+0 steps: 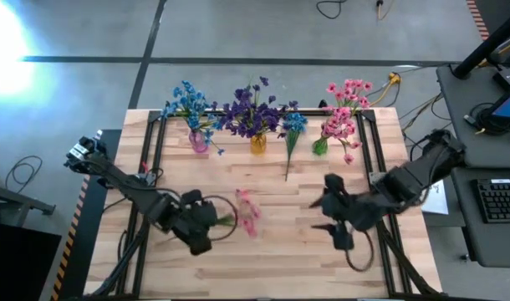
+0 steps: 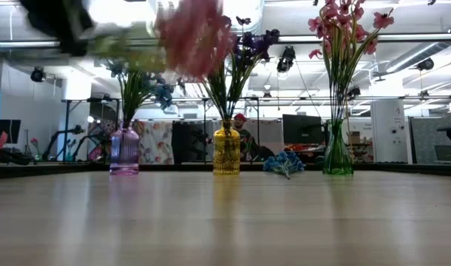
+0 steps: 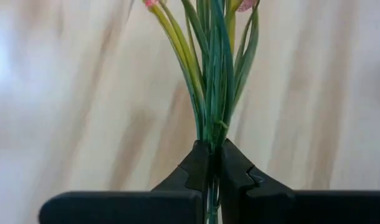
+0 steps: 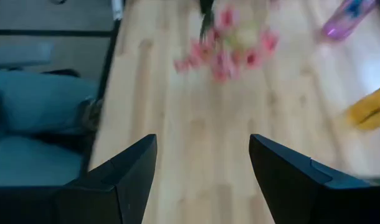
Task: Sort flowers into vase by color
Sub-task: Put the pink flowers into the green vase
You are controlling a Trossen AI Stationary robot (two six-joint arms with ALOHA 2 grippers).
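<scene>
Left pincer (image 3: 212, 163) pinching pink flower (image 1: 247, 212) by stems: light, floppy, grip low. Right pincer (image 4: 202, 162) spread, moving.

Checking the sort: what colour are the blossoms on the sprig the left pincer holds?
Pink, clearest in the high view: sprig in the left pincer.

Wooden table (image 1: 272, 242), three vases (image 1: 257, 143), blue sprig (image 1: 292, 134)

White glare burns floor beyond my left arm, top corner of high view. Pink artificial sprig (image 2: 196, 37) smears with blur in low view; ceiling lamps bright.
</scene>
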